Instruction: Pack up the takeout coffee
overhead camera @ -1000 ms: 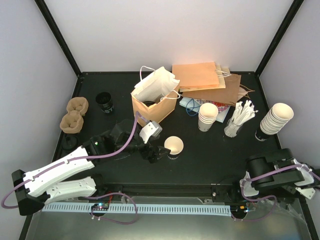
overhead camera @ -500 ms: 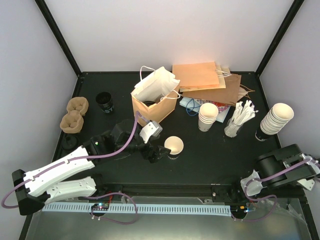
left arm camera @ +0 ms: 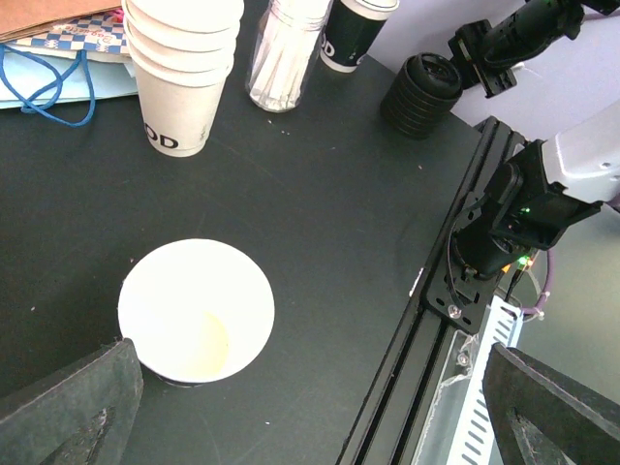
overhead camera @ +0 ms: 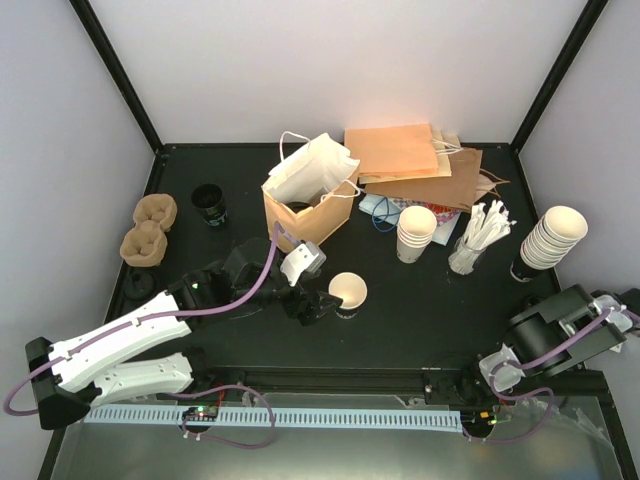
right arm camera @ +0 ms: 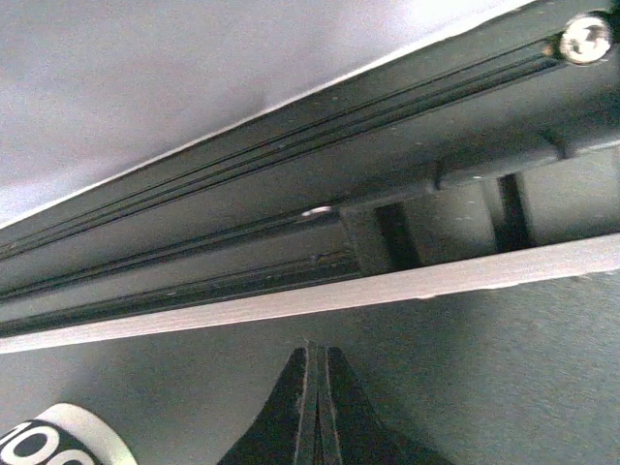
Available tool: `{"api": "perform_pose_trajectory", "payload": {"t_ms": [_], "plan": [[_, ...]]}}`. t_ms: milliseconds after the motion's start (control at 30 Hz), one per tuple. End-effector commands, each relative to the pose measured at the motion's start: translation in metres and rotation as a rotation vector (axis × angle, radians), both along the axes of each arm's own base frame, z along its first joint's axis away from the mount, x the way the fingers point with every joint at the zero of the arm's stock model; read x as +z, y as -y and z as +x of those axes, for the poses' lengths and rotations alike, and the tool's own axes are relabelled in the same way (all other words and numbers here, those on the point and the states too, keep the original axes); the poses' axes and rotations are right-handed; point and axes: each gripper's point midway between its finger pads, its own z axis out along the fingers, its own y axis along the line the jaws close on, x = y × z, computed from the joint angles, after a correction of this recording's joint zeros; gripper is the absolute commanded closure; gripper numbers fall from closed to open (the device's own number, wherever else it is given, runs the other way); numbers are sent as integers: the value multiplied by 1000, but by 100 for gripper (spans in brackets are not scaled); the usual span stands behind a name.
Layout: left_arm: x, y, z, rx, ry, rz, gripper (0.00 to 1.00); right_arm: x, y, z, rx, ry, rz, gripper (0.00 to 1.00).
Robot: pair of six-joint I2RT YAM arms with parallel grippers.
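**Left fingers wide open near a cup with no lid**

At the near right corner of the tabletop (overhead camera: 420, 320), the right fingers (right arm camera: 298, 417) are pressed tight together. They hold nothing. They hang by the black rail at the edge.

A little farther in, near the middle, the left fingers (left arm camera: 77, 407) are spread as wide as they go. They hold nothing. A white cup with no lid (left arm camera: 197, 310) stands upright near them. I cannot tell if it touches a finger.

Past that cup, toward the right, stand a short stack of white cups (overhead camera: 416, 232) and a clear glass of white sticks (overhead camera: 470, 245), side by side. A tall leaning stack of cups (overhead camera: 552, 235) is by the right edge.

Behind the left fingers is an open brown bag (overhead camera: 305, 215) with white paper sticking out.

The takeout coffee (overhead camera: 209, 203), with its round black lid on, stands upright toward the far left corner. It is between the open brown bag and the two brown trays (overhead camera: 148, 228) by the left edge, and well apart from both sets of fingers.

Flat brown bags (overhead camera: 410, 160) lie piled at the far edge.
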Motion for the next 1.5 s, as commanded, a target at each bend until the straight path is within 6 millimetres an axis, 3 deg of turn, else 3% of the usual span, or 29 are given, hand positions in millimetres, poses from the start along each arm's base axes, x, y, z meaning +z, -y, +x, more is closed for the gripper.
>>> {"api": "perform_pose_trajectory", "payload": {"t_ms": [0,267,500,733,1067,1300,1467], "plan": [[14,1,3,5,41,-35,1,29,37,36,140,98,-156,99],[14,3,4,2,39,-38,1,11,18,65,266,136,-82,99],[14,1,3,6,39,-40,1,1,-14,64,299,121,-55,99],[15,0,0,1,34,-59,1,-15,-60,67,343,138,-1,99],[19,-9,-4,9,46,-81,1,-11,-107,66,358,122,3,99],[19,-14,-5,30,49,-109,1,8,-115,51,342,96,-69,99],[19,-17,-4,44,56,-104,1,12,-142,57,408,115,-40,99]]}}
